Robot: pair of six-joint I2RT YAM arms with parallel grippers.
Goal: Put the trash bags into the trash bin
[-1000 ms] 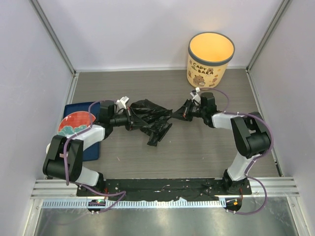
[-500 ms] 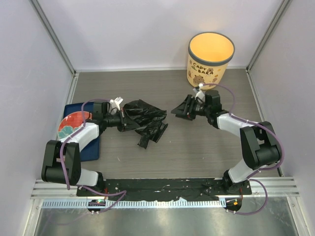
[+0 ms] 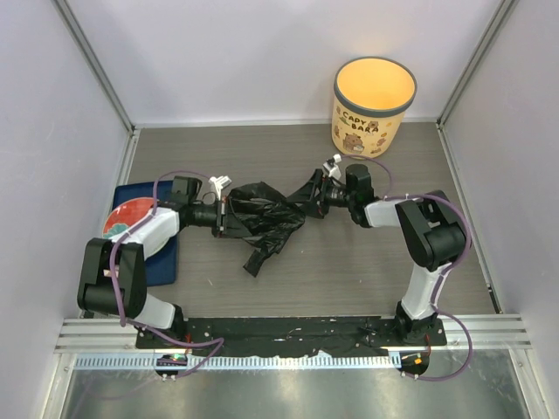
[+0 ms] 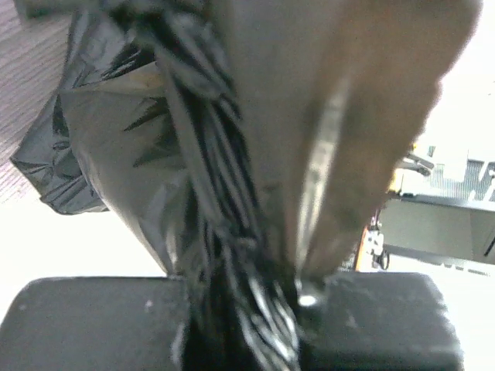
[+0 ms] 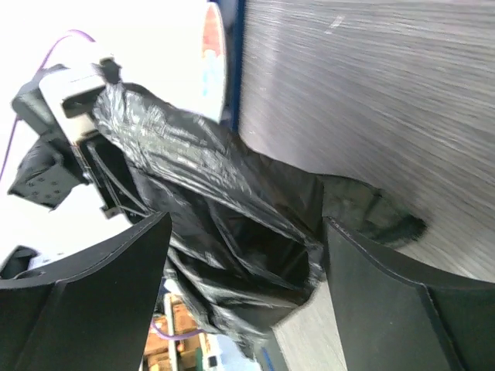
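While the left tool (image 3: 225,216) is clamped tight on a bunched edge of the black trash bag (image 3: 266,214), the right tool (image 3: 316,199) stands wide, its two fingers (image 5: 100,270) spread on either side of the bag's opposite end without pinching it. The bag hangs crumpled above the table (image 3: 367,262) between the two arms, one tail trailing toward the near edge. Upright at the far right of the table, the trash bin (image 3: 367,127) stands well apart from the bag.
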